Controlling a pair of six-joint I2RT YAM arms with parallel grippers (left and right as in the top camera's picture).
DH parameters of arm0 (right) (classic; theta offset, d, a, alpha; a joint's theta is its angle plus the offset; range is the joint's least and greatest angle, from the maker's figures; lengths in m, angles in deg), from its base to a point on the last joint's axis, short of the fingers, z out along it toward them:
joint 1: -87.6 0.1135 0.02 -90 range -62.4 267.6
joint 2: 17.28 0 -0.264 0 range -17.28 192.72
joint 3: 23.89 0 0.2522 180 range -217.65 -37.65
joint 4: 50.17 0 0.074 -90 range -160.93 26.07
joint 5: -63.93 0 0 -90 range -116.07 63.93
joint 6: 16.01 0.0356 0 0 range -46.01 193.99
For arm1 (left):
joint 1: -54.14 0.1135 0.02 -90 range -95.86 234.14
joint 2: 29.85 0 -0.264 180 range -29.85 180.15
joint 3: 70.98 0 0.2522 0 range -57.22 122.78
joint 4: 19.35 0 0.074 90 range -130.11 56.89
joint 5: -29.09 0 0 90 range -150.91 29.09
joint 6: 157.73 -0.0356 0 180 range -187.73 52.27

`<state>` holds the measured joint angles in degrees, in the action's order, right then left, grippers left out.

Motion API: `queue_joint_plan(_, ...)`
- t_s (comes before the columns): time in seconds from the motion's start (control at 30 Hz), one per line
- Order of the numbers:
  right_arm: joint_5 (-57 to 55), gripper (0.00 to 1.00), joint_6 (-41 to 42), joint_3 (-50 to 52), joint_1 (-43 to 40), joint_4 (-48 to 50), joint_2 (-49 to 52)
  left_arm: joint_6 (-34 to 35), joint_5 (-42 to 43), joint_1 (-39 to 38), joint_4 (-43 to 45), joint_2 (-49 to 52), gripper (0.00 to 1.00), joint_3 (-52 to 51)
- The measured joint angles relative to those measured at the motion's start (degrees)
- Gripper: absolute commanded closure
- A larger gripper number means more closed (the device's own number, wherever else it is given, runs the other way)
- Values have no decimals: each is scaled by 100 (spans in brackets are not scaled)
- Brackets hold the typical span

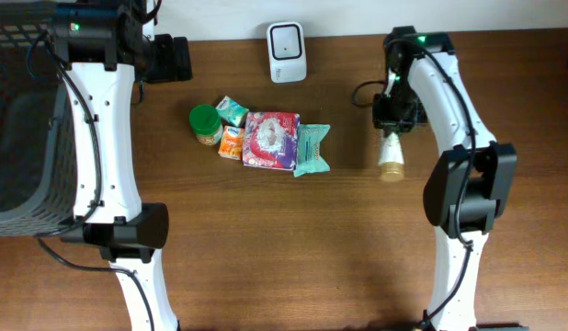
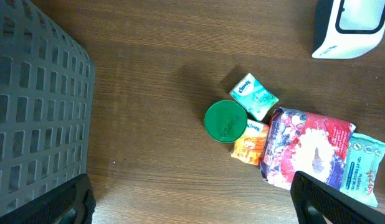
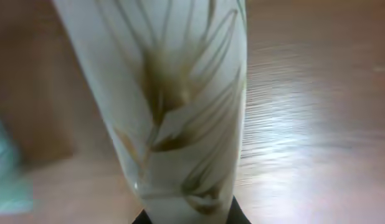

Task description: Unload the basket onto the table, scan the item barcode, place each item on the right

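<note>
Bottle (image 1: 391, 158), cream-white with a tan end and a brown wheat-ear print, hangs over the right side of the desk (image 1: 266, 257), well apart from the other goods and nearer than the scanner (image 1: 287, 39). Right gripper (image 1: 391, 134) is pinching it: the fingers are pressed onto the far end and the tan end points toward the near edge. In the right wrist view the bottle fills most of the frame, with dark fingertips (image 3: 238, 216) just visible at its base. It hangs clear of the wood. Scanner is white with a dark window and stands at the far edge, about centre. A cluster of goods lies left of the bottle, near the middle of the desk: green-lidded jar (image 1: 206, 122) at the left end, small teal tissue pack (image 1: 232, 110) just beyond it, orange packet (image 1: 232, 142) beside the jar, red and purple pouch (image 1: 271, 140) touching the packet, teal wipes pack (image 1: 312, 150) at the right end against the pouch. Dark mesh basket (image 1: 17, 119) stands at the far left. Left gripper (image 1: 169, 57) hangs at the far left by the basket, fingers (image 2: 68, 202) spread wide and holding nothing.
</note>
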<state>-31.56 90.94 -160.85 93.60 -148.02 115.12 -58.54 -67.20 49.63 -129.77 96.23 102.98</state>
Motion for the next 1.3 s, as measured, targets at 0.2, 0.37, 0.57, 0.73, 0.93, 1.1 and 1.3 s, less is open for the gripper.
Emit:
queue_joint_plan(0.2,-1425,67,903,713,863,863,-15,0,0,0,-2,0,1,0)
queue_joint_plan(0.37,-1574,40,1021,1215,1368,1346,-20,0,0,0,-2,0,1,0)
queue_joint_plan(0.57,-896,26,699,247,1126,713,-2,0,0,0,0,0,1,0)
queue_joint_plan(0.73,1003,26,-302,70,227,804,-13,0,0,0,0,0,1,0)
queue_joint_plan(0.93,1451,31,-494,1060,393,1764,-11,0,0,0,0,0,1,0)
queue_joint_plan(1.1,984,48,111,1569,459,2177,-11,0,0,0,0,0,1,0)
queue_joint_plan(1.3,918,96,55,1659,511,2302,-111,0,0,0,-2,0,1,0)
